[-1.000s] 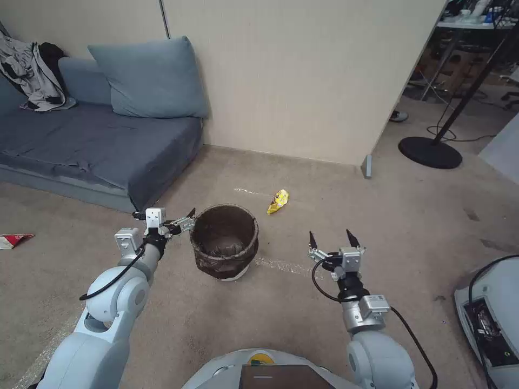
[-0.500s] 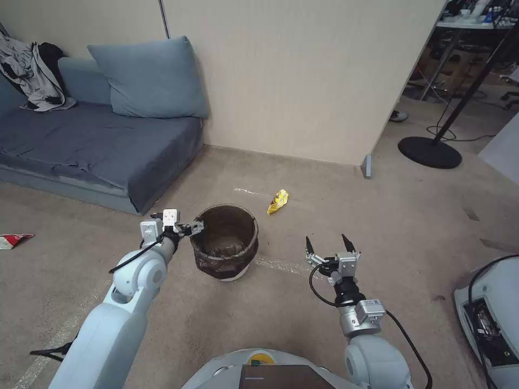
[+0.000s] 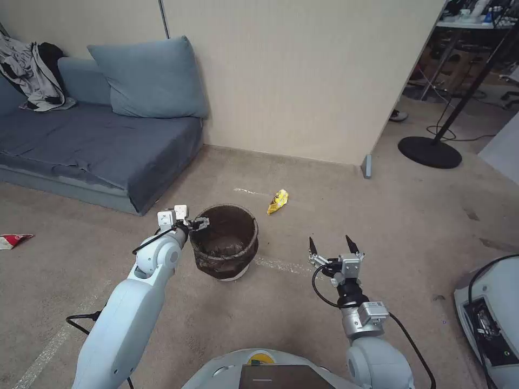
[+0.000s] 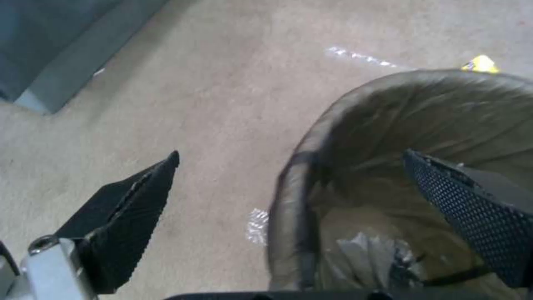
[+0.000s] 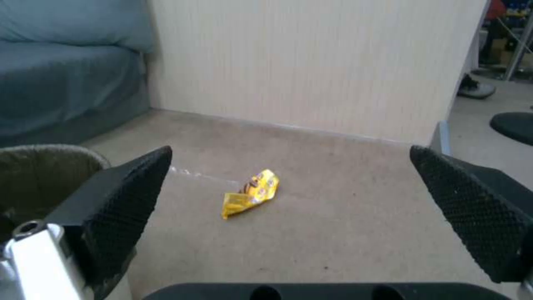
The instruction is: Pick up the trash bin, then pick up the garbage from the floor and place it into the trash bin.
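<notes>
My left gripper (image 4: 289, 166) is spread wide over the near-left rim of the bin (image 3: 224, 240), one finger (image 4: 472, 208) inside, one outside. The bin stands on the carpet (image 3: 335, 205). My right gripper (image 3: 331, 247) hangs apart, fingers wide. A yellow wrapper (image 3: 278, 201) lies just behind the bin.

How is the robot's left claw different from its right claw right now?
The left end effector is at the rim of the trash bin, one finger inside and one outside; the right end effector hangs over bare carpet, away from the bin. In its own wrist view the left end effector looks down into the bin; the right end effector faces the yellow wrapper. Both are open and hold nothing.
</notes>
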You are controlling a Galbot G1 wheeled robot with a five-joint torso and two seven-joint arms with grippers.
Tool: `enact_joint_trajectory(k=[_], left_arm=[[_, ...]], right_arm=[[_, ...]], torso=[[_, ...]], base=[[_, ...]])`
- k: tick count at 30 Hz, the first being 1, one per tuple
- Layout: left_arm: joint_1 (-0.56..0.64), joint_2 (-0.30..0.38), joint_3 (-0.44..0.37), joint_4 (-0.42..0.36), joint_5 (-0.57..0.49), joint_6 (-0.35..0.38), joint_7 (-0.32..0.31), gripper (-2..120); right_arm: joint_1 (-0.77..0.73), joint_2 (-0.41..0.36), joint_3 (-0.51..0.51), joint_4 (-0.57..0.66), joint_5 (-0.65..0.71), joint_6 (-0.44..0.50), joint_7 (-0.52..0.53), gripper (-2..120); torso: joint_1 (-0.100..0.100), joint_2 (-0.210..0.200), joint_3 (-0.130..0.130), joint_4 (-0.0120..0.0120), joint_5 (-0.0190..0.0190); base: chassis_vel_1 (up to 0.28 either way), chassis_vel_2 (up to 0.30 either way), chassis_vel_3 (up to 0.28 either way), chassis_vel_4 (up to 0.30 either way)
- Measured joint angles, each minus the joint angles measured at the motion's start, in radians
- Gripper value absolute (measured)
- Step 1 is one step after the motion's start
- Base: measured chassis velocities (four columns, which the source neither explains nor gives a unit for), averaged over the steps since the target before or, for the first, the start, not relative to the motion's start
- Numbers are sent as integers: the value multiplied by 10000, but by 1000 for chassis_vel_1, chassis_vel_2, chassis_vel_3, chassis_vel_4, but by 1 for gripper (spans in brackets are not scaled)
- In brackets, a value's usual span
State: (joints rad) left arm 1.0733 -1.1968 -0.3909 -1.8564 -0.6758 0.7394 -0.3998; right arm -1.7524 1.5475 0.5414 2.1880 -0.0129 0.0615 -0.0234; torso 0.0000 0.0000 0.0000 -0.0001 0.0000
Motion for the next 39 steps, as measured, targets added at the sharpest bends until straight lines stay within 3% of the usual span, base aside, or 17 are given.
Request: enact_joint_trajectory(k=[28,34,39], left_arm=[[568,-223,-26,563,-29,-39,56,100],[542,-224,58,564,-180,-39,51,85],[508,-217,162,567,-296,-41,39,65]], right_arm=[[56,101,-62,-129,-9,2,65,100],[99,105,-62,-152,1,0,75,100],[124,111,-67,-155,44,-9,76,100]], torso=[[0,0,0,0,0],[0,0,0,1,0],[0,1,-1,0,0]], base=[[0,0,0,0],[0,0,0,0],[0,0,0,0]])
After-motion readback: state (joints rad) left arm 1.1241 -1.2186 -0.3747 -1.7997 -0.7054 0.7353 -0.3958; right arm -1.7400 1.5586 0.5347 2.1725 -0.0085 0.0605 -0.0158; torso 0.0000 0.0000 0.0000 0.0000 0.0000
